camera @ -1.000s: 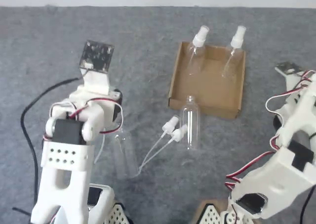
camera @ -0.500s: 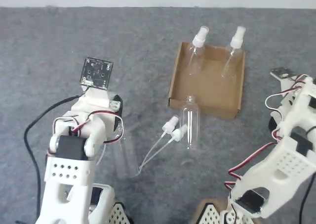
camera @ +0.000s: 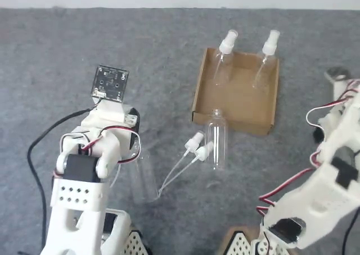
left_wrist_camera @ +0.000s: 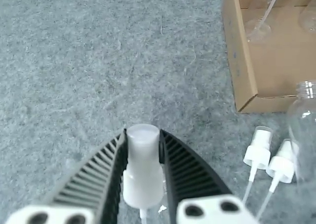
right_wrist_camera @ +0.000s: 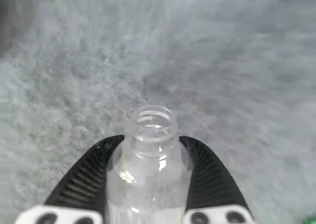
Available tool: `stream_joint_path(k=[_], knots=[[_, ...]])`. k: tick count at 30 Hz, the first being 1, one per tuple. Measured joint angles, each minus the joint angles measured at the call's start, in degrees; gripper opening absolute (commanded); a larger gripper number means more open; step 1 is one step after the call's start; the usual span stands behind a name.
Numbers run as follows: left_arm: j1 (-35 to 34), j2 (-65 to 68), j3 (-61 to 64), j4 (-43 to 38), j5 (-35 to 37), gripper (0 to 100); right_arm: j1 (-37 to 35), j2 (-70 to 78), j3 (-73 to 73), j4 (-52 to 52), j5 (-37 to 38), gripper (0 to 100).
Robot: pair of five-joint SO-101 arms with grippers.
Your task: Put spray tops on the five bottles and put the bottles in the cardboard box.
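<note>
L side: left claw (left_wrist_camera: 142,134) is clamped on a spray top (left_wrist_camera: 143,167), nozzle end up between the fingers, held above the grey counter (camera: 56,47). Just beside that arm a spare bottle (camera: 142,179) lies flat, no top.

Centre: 2 loose tops (camera: 200,145) lie side by side, dip tubes trailing toward the spare bottle. An uncapped bottle (camera: 216,142) lies next to them, neck at the near wall of the cardboard box (camera: 232,119).

In the box: 2 capped bottles (camera: 224,61), heads poking past the far rim.

R side: right claw (right_wrist_camera: 150,141) grips an open bottle (right_wrist_camera: 148,177) around the shoulder, bare neck pointing away from the wrist.

Step in hand, I'd say: fitting top no. 3, approx 2 of 5 done. Next move prob needs both claws brought together, tube threaded into the neck, axes lined up, then top seated. The thin tube could snag on the rim.
</note>
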Motion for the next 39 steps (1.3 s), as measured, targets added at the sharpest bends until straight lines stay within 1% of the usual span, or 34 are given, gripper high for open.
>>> stream_joint_path(k=[3,8,11,15,19,23,25,31,34,36,39], knots=[[0.00,0.00,0.00,0.00,0.00,1,-2.20,-7.21,0.00,2.90,-3.60,0.6],[-0.44,0.00,0.00,0.00,0.00,1,-11.08,-19.78,0.00,8.09,-9.76,0.6],[-0.35,0.00,0.00,0.00,0.00,1,-18.02,-26.37,0.00,11.25,-14.07,0.6],[-0.18,0.00,0.00,0.00,0.00,1,-29.27,-33.05,0.00,14.86,-19.16,0.6],[-0.18,0.00,0.00,0.00,0.00,1,-40.62,-38.24,3.52,15.03,-24.53,0.6],[-0.18,0.00,0.00,0.00,0.00,1,-51.69,-42.64,12.31,10.55,-28.04,0.6],[-0.18,0.00,0.00,0.00,0.00,1,-55.74,-45.01,17.58,6.59,-29.63,0.6],[-0.18,0.00,0.00,0.00,0.00,1,-64.18,-51.25,33.32,-7.12,-34.37,0.6],[-0.26,-0.62,0.09,0.00,0.00,1,-67.96,-53.27,39.74,-13.36,-35.43,0.6],[-0.35,-3.08,0.09,0.00,0.00,1,-70.33,-54.33,43.78,-16.09,-35.43,0.6],[-2.55,-8.97,0.09,0.00,0.00,1,-73.23,-55.30,48.26,-20.22,-35.43,0.6]])
